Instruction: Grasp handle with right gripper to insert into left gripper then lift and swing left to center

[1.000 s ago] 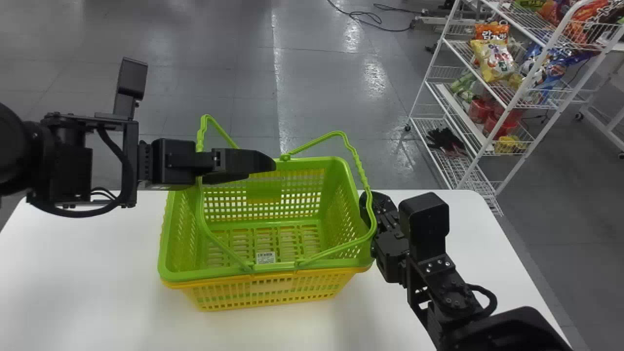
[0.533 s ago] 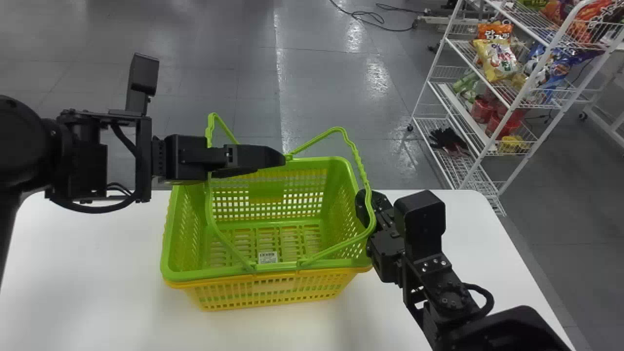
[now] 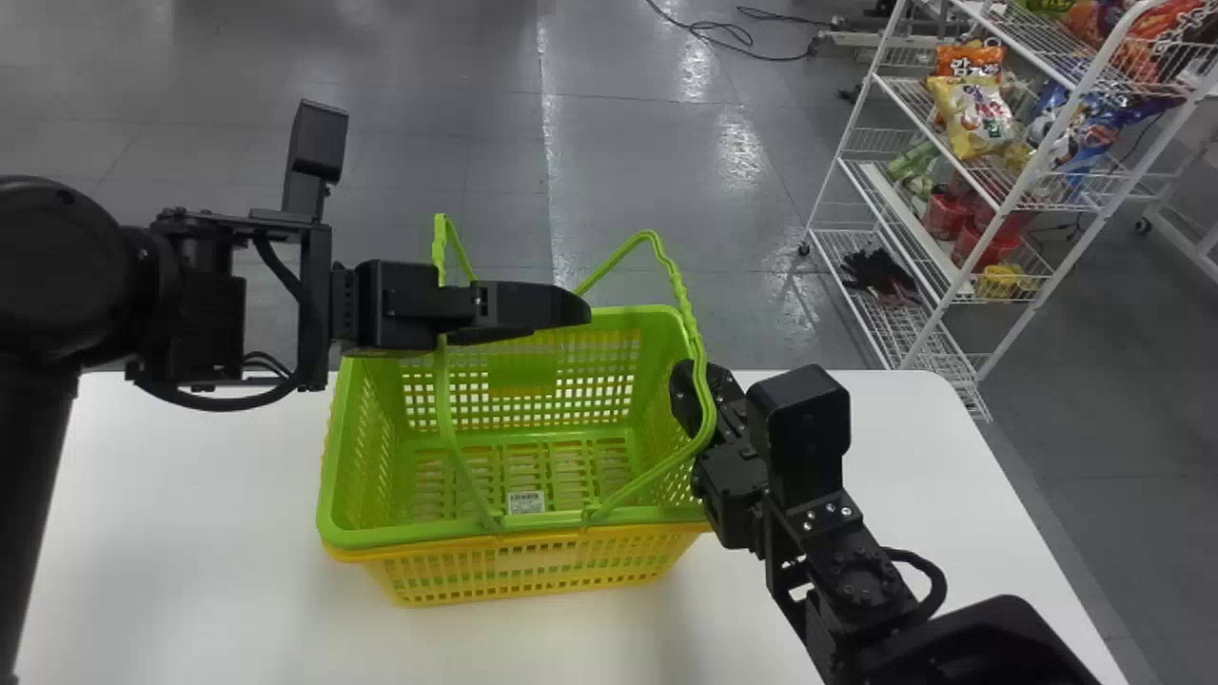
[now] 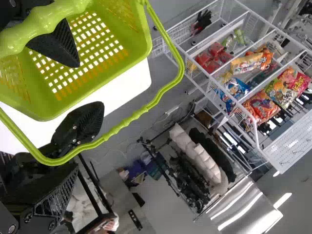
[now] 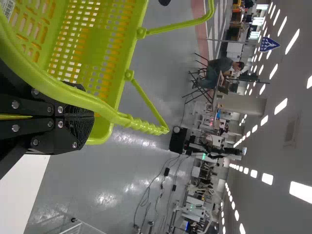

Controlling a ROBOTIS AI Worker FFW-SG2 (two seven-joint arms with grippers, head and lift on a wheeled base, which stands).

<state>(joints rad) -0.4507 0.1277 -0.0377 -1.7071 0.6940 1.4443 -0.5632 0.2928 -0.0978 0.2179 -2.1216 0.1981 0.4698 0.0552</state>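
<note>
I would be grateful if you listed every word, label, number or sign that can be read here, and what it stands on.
No text reads clearly enough to quote.
White label with a barcode, inside the green basket: too small.
Yellow snack bag on the white rack: lettering unclear.
Blue sign in the room behind: white mark, no legible word.

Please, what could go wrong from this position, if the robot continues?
The right handle crosses in front of the shut right gripper and does not look pinched between its fingers, so it might slip away. The left handle runs right alongside the open left gripper, so it may snag there.
</note>
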